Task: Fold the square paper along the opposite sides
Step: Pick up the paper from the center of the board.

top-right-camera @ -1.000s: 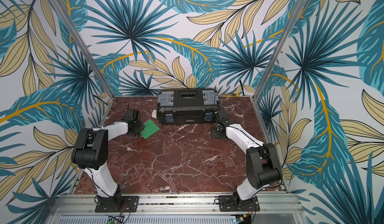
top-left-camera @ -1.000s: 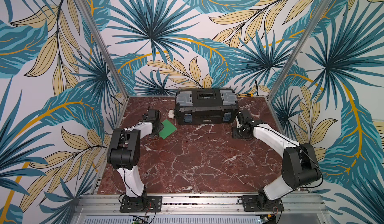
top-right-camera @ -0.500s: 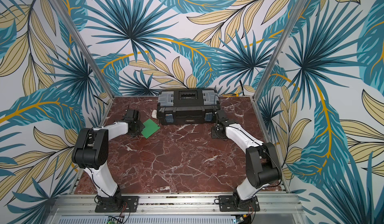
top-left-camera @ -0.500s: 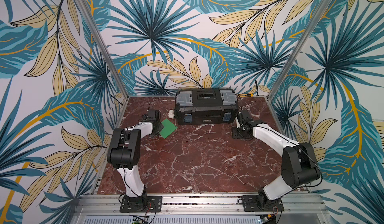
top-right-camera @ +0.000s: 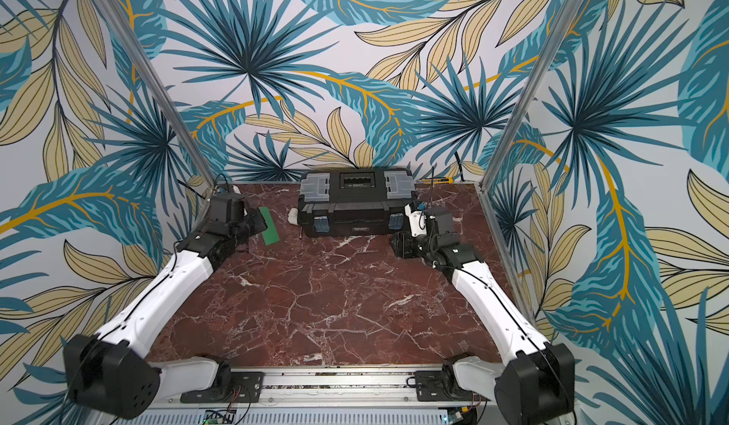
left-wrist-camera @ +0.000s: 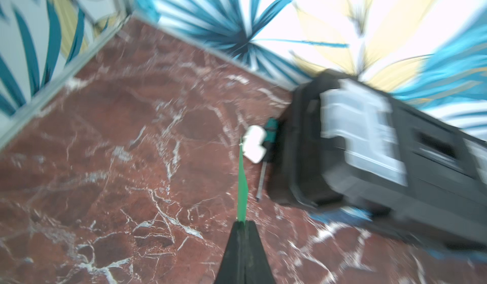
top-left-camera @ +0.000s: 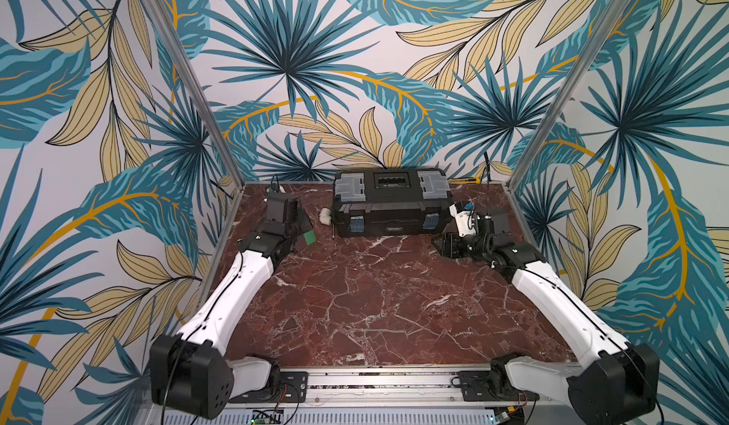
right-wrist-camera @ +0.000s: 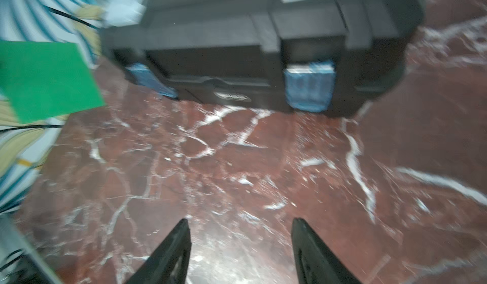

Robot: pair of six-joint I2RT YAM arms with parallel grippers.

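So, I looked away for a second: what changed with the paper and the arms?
The left gripper closed on the square paper and turned it up on edge, where it had looked nearly flat. The right gripper, open, rose; the black toolbox stayed where it was.

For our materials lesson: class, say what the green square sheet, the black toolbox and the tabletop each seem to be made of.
The square paper: thin matte paper, a sliver edge-on. The toolbox: seemingly moulded black plastic, dull, with translucent lid panels. The tabletop: red marble look, white veins, slight sheen; possibly printed laminate.
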